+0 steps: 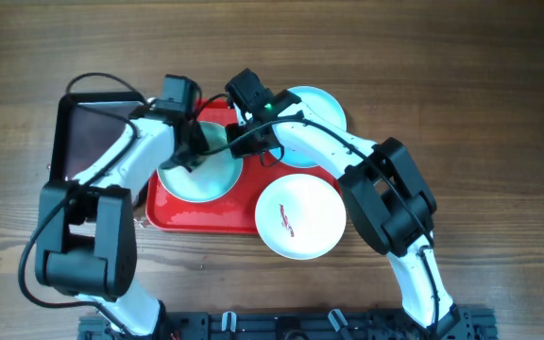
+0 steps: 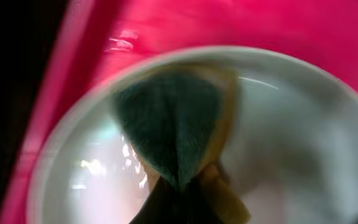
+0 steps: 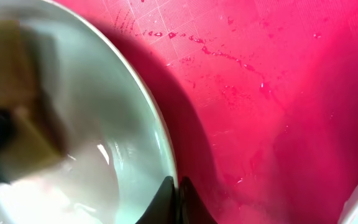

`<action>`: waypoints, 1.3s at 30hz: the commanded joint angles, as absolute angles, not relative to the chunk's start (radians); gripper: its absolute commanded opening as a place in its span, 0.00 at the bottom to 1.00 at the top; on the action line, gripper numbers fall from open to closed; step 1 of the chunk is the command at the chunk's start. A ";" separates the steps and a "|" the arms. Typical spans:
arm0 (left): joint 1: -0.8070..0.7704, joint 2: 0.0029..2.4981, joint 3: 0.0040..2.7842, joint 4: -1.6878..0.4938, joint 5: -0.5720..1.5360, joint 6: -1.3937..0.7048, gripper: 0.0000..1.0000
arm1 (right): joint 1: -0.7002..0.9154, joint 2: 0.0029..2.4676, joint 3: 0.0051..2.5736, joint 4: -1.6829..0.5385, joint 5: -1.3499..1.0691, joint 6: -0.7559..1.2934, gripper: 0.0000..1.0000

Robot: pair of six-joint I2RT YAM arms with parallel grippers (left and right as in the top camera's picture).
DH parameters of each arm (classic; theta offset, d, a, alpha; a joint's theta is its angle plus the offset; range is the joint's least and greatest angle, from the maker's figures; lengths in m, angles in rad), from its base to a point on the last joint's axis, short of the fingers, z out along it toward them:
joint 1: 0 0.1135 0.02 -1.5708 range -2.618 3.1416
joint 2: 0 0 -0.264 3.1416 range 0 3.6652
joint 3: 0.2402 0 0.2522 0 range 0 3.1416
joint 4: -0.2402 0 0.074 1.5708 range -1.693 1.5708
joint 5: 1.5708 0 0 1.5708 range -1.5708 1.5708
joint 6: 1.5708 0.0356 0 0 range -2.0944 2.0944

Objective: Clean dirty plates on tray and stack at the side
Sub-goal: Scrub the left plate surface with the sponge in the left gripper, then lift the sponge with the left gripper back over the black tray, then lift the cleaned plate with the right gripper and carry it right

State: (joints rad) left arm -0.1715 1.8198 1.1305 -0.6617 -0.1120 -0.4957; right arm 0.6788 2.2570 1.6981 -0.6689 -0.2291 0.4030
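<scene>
One plate [image 1: 208,185] in red tray [image 1: 196,219]: left end effector [image 2: 180,194] grips sponge [image 2: 169,121] on it, right end effector [image 3: 178,200] clamps its rim. Smeared plate [image 1: 312,203] overlaps tray corner.

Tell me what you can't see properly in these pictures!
- Overhead: the middle of the left plate is hidden under both arms, so any leftover smear is unseen.
- Overhead: the far plate is half covered by the right arm.
- Left wrist: the sponge is blurred; the left gripper is cut off by the bottom edge.
- Right wrist: the right gripper is mostly cut off at the bottom edge too.
</scene>
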 commanded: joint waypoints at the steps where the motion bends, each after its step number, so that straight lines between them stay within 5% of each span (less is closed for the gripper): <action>1: -0.080 1.825 1.245 -0.781 -0.181 -0.513 0.04 | 0.686 2.255 1.713 -0.674 -0.237 0.412 0.04; 12: -0.005 1.825 1.728 -1.199 0.022 -0.400 0.04 | 0.688 2.286 1.703 -0.680 -0.273 0.475 0.06; 14: 0.020 1.837 1.728 -1.221 0.022 -0.398 0.04 | 0.688 2.287 1.703 -0.693 -0.272 0.493 0.21; 16: 0.046 1.846 1.727 -1.230 0.022 -0.396 0.04 | 0.689 2.287 1.700 -0.698 -0.272 0.506 0.25; 21: 0.090 1.848 1.719 -1.225 0.022 -0.395 0.04 | 0.702 2.292 1.689 -0.694 -0.271 0.532 0.04; 29: 0.118 1.848 1.719 -1.254 0.022 -0.365 0.04 | 0.686 2.233 1.691 -0.696 -0.204 0.524 0.04; 39: 0.219 1.848 1.719 -1.246 0.018 -0.346 0.04 | 0.757 1.984 1.691 -0.718 0.331 0.344 0.04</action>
State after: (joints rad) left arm 0.1745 1.8366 1.7149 -1.2530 0.0101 -0.3672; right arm 0.7174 2.0232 1.6890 -0.7189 0.1181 0.4091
